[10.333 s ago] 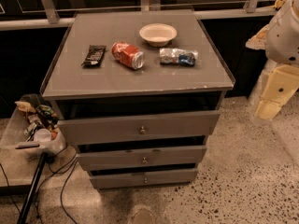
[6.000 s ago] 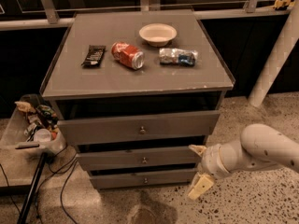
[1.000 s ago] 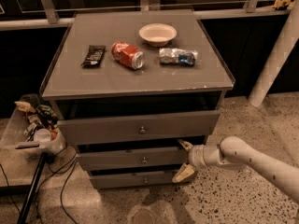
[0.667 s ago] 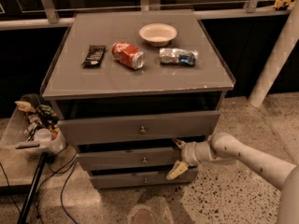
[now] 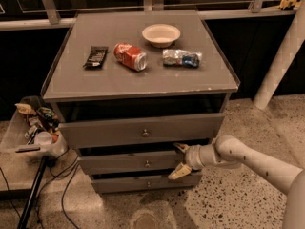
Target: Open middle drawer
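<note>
The middle drawer point(image 5: 128, 162) is the medium-height grey front between the taller top drawer point(image 5: 105, 132) and the thin bottom drawer point(image 5: 119, 183). Its small round knob point(image 5: 147, 164) sits at centre, and the front lies about flush with the others. My gripper point(image 5: 179, 160) reaches in from the right on a white arm point(image 5: 248, 159) and is open. One finger point(image 5: 180, 147) is at the drawer's upper edge and the other is at its lower edge. The gripper hangs at the right part of the front, a short way right of the knob.
On the cabinet top lie a black packet point(image 5: 96, 56), a red can point(image 5: 129, 56) on its side, a white bowl point(image 5: 161, 34) and a crumpled wrapper point(image 5: 181, 58). A bin of clutter point(image 5: 35, 128), a stand and cables sit left. A white post point(image 5: 281, 61) rises at right.
The gripper has come down to the middle drawer's front. The drawers have not moved.
</note>
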Motion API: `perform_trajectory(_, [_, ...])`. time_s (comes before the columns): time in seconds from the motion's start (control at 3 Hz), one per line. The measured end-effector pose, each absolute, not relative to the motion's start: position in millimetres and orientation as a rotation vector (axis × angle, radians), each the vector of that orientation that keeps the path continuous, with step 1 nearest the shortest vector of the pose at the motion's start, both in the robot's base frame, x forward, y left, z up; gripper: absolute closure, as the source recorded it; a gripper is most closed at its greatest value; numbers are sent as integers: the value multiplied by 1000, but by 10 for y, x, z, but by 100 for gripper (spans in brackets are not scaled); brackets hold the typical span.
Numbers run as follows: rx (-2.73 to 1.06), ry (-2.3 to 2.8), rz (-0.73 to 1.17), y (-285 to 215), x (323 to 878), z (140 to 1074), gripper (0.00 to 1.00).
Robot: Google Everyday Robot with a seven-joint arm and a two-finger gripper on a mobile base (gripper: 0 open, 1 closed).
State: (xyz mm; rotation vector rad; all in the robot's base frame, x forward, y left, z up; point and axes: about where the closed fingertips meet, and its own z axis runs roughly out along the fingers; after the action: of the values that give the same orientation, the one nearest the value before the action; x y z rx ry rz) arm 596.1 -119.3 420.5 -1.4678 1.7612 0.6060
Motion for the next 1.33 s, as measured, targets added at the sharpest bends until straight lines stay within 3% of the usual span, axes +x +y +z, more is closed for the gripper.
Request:
perform_trajectory(1.0, [-1470, 1761, 606, -1183, 5957, 4202, 89])
perform_trajectory(1.33, [-1470, 1761, 606, -1185, 5957, 4230, 100])
